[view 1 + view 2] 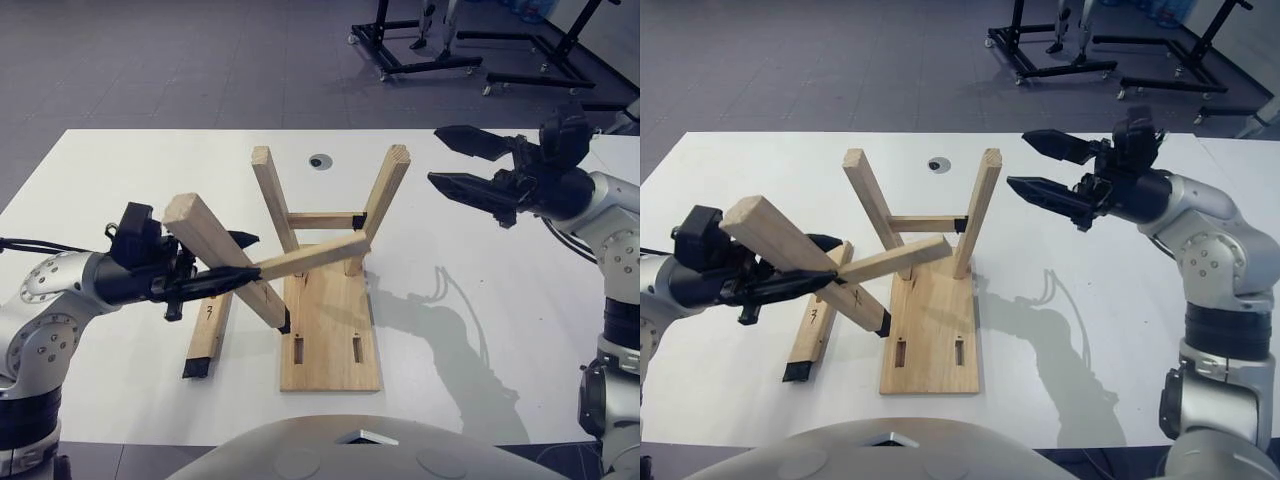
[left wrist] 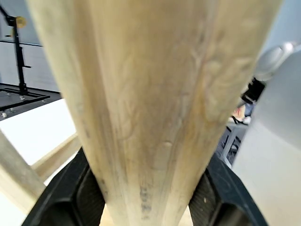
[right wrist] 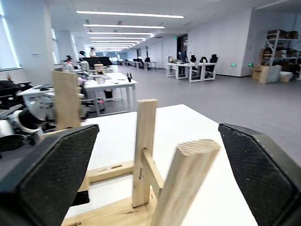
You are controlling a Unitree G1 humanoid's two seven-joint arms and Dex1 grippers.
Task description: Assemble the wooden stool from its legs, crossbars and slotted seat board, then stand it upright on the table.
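- A white table (image 1: pixel 480 400) spans the scene. Its right half and the strip along its near edge are bare, leaving open room there.
- Black wheeled frames (image 1: pixel 430 50) stand on the floor well beyond the far edge.
- The seat board (image 1: pixel 330 345) lies flat at the table's middle, close to the near edge, with two slots (image 1: pixel 300 350) cut near its near end.
- Two legs (image 1: pixel 272 195) stand up from the board's far end, splayed apart in a V. A short crossbar (image 1: pixel 320 220) joins them.
- A third leg (image 1: pixel 205 230) is held off the table, tilted, with its upper end to the left. Its black-tipped lower end sits at the board's left edge; contact cannot be told.
- A long crossbar (image 1: pixel 310 256) runs from this held leg to the right, and its far end is free in the air, nearer the camera than the right standing leg.
- A fourth leg (image 1: pixel 208 335) lies flat on the table just left of the board, beneath the held one.
- The left gripper (image 1: pixel 243 258) comes in from the left, well above the table, its black pads (image 2: pixel 66 197) clamped on the tilted leg.
- The right gripper (image 1: pixel 435 154) hovers above the table's right side, near the right standing leg. Its fingers are spread wide, pointing left, and hold nothing.
- A small round grommet (image 1: pixel 320 160) sits in the table beyond the standing legs.
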